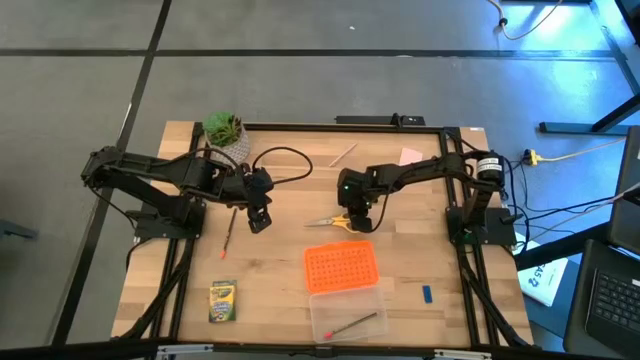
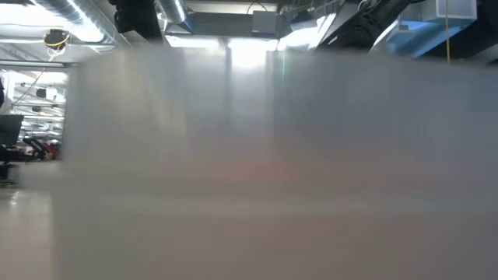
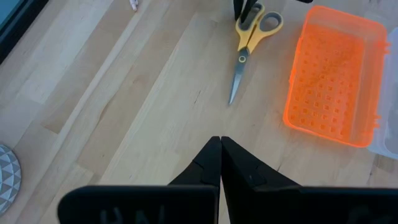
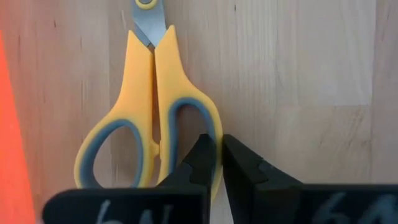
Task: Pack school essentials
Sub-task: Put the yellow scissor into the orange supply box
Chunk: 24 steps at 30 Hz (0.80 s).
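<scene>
Scissors: yellow handles w/ grey-blue inserts

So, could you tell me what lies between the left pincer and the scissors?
Only bare wooden table lies between the shut left pincer and the scissors, as the left wrist view shows.

From my remote station it looked like a robotics lab or workshop. My wooden table stood on a grey concrete floor marked with dark lines, cables trailed off to one side, and bare ceiling ducts and strip lights ran overhead.
</scene>
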Each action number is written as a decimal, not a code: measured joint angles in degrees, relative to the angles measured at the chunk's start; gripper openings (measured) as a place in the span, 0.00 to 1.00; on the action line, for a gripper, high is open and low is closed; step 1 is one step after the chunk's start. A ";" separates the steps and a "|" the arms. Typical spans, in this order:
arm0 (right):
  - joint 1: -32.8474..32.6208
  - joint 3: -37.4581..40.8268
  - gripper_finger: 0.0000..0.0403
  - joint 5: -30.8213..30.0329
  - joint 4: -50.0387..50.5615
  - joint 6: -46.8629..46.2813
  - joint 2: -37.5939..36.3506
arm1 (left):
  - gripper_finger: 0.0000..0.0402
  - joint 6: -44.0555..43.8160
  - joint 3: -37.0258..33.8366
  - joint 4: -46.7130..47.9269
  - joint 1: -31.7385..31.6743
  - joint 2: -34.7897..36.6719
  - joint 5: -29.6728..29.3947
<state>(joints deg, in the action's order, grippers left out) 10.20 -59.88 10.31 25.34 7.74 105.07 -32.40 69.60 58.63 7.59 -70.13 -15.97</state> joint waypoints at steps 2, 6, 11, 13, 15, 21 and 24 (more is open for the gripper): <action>0.00 -0.04 0.07 0.06 -0.03 -0.37 -1.34 | 0.00 0.00 0.00 0.00 0.00 0.00 0.00; 0.02 -0.14 0.06 0.07 1.12 -0.96 -3.33 | 0.00 0.02 0.00 0.02 0.00 0.00 0.00; -0.11 -0.20 0.06 0.17 3.61 -2.88 -7.45 | 0.00 0.05 0.00 0.02 0.00 0.00 0.00; -0.62 -0.20 0.06 0.10 4.69 -3.50 -9.56 | 0.00 0.44 0.00 0.00 -0.02 0.00 0.00; -1.40 -0.20 0.06 0.12 5.77 -3.65 -12.21 | 0.00 1.67 0.00 -0.07 -0.02 0.00 -0.02; -5.71 -0.33 0.06 0.26 8.55 -5.99 -18.58 | 0.00 3.17 0.00 -0.17 -0.09 0.00 -0.45; -8.85 -1.94 0.06 0.28 11.62 -6.19 -20.14 | 0.00 3.19 0.00 -0.17 -0.09 0.00 -1.73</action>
<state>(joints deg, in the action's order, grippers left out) 1.35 -61.82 10.59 36.96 1.56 84.93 -29.21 69.60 58.46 7.51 -70.13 -17.70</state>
